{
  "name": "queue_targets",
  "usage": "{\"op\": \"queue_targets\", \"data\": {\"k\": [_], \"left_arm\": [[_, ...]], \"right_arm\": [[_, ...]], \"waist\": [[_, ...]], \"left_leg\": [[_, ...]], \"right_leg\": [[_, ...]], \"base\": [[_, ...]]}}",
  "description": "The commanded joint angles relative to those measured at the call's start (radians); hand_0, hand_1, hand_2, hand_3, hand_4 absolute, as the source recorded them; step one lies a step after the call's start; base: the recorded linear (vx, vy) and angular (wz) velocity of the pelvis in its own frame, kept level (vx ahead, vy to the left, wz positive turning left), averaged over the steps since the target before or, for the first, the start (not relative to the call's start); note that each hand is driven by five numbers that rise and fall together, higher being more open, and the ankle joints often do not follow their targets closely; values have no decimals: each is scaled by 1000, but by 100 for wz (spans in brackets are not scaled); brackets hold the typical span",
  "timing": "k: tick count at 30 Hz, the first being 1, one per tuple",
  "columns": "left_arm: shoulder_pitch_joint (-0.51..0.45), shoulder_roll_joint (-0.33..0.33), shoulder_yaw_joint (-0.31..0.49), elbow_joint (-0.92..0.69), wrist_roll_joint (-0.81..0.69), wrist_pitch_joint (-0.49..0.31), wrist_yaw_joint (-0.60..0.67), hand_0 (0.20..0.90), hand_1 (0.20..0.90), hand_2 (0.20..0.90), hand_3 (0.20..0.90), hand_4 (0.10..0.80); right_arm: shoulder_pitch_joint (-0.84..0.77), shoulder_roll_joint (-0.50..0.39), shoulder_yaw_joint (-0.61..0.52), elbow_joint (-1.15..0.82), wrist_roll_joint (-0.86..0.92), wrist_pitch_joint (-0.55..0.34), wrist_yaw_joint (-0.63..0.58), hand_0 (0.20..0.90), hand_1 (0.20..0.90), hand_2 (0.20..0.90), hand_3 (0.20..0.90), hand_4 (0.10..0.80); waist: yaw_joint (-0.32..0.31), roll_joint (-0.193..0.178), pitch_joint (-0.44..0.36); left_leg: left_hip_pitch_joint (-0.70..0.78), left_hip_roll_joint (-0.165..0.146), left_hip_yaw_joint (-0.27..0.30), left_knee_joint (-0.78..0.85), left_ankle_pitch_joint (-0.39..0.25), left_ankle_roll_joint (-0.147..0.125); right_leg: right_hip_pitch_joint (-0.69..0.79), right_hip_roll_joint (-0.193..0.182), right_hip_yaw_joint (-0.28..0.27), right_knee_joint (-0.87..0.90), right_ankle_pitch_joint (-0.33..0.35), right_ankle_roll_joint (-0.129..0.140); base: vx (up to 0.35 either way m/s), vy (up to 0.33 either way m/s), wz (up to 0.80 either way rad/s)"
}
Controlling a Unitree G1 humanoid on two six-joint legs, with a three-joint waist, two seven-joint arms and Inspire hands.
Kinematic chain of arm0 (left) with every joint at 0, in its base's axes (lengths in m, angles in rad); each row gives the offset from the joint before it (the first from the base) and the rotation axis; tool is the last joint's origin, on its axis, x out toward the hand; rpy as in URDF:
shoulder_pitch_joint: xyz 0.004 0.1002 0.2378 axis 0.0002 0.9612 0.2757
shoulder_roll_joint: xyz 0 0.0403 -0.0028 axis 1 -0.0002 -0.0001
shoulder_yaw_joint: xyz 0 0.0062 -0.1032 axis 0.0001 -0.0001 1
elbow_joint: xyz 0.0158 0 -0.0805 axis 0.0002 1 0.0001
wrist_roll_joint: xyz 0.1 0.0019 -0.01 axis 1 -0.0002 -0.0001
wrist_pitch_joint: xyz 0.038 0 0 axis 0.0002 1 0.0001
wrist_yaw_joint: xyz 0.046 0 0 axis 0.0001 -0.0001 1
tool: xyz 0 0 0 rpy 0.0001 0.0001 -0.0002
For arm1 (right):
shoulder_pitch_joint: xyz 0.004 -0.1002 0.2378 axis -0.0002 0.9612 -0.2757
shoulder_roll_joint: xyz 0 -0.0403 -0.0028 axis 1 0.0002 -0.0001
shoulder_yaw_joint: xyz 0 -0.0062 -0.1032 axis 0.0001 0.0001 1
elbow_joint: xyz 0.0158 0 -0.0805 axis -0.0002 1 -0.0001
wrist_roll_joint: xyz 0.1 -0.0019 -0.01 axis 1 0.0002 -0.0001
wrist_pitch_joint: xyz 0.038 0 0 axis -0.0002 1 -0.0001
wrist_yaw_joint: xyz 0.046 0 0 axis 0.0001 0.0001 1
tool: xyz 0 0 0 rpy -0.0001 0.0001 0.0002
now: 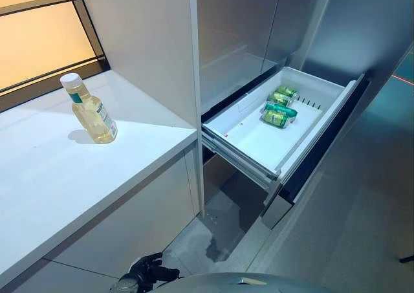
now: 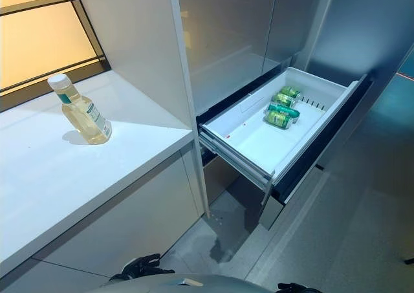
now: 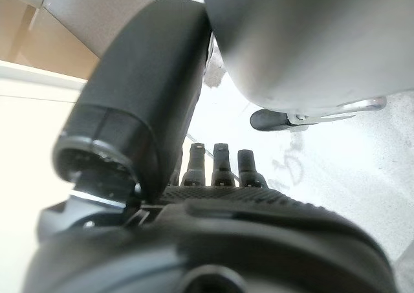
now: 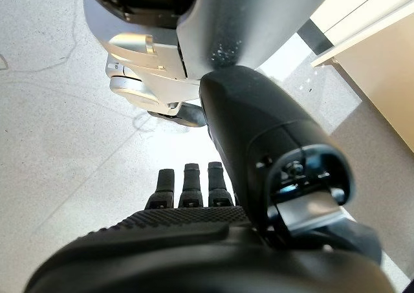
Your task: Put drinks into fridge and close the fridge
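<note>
A clear bottle point(image 1: 90, 110) of pale yellow drink with a white cap stands upright on the white counter point(image 1: 58, 183) at the left. The fridge's white drawer point(image 1: 240, 153) is pulled out to the right of the counter, with green cans point(image 1: 279, 108) lying at its far end. My left hand point(image 1: 146, 270) hangs low below the counter's front, open and empty, with straight fingers point(image 3: 220, 167) in the left wrist view. My right hand point(image 2: 295, 288) hangs low at the right, open and empty, its fingers point(image 4: 186, 184) straight over the floor.
The fridge's tall grey doors point(image 1: 236, 34) stand shut above the drawer. A white cabinet side point(image 1: 145, 41) rises between counter and fridge. A lit shelf unit runs behind the counter. Grey floor point(image 1: 362, 228) spreads to the right of the drawer.
</note>
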Motion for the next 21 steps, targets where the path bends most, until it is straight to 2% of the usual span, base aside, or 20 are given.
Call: {"op": "queue_targets", "data": {"k": [1, 11, 21], "left_arm": [[-68, -13, 23, 14, -9, -47, -16, 900, 900, 900, 900, 800], [-65, -12, 10, 7, 11, -107, -27, 900, 900, 900, 900, 800], [-81, -7, -57, -70, 69, -238, -73, 900, 900, 900, 900, 800]], "right_arm": [[-54, 27, 27, 13, 2, -2, 33, 900, 900, 900, 900, 800], [-49, 27, 29, 16, 1, -10, 36, 900, 900, 900, 900, 800], [-53, 24, 37, 11, -3, -5, 43, 900, 900, 900, 900, 800]], "waist": [[25, -19, 34], [25, -24, 35], [22, -24, 31]], "left_leg": [[19, -69, 51, 12, -90, 69], [20, -69, 49, 9, -91, 68], [22, -66, 56, 6, -94, 67]], "right_leg": [[-44, -23, -13, 55, 13, 55], [-45, -23, -11, 55, 13, 58], [-47, -21, -3, 56, 14, 60]], "base": [[0, 0, 0], [0, 0, 0], [0, 0, 0]]}}
